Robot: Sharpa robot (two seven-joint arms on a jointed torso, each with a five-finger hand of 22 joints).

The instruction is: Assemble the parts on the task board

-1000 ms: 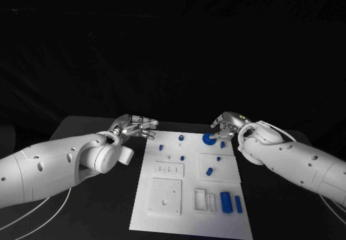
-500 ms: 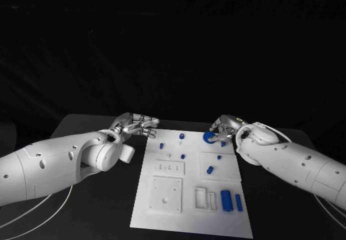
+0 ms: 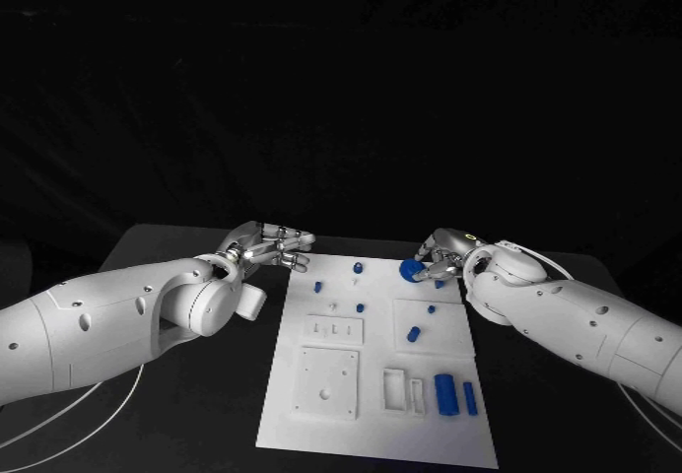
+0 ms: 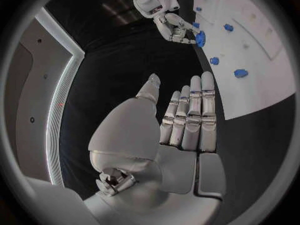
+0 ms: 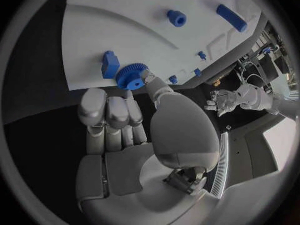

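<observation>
Lying on the black table (image 3: 185, 394), the task board (image 3: 373, 434); right hand (image 3: 438, 252) pinches a blue gear (image 3: 411, 269), left hand (image 3: 264, 244) empty, fingers apart.

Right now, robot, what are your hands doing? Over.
Right robot hand holding blue gear at task board's far edge. Left robot hand open, holding nothing, beside board. Nothing in the way.

Dim, dark surroundings; the white task board (image 3: 376, 365) glows brightly; wrist views bend at edges.
</observation>
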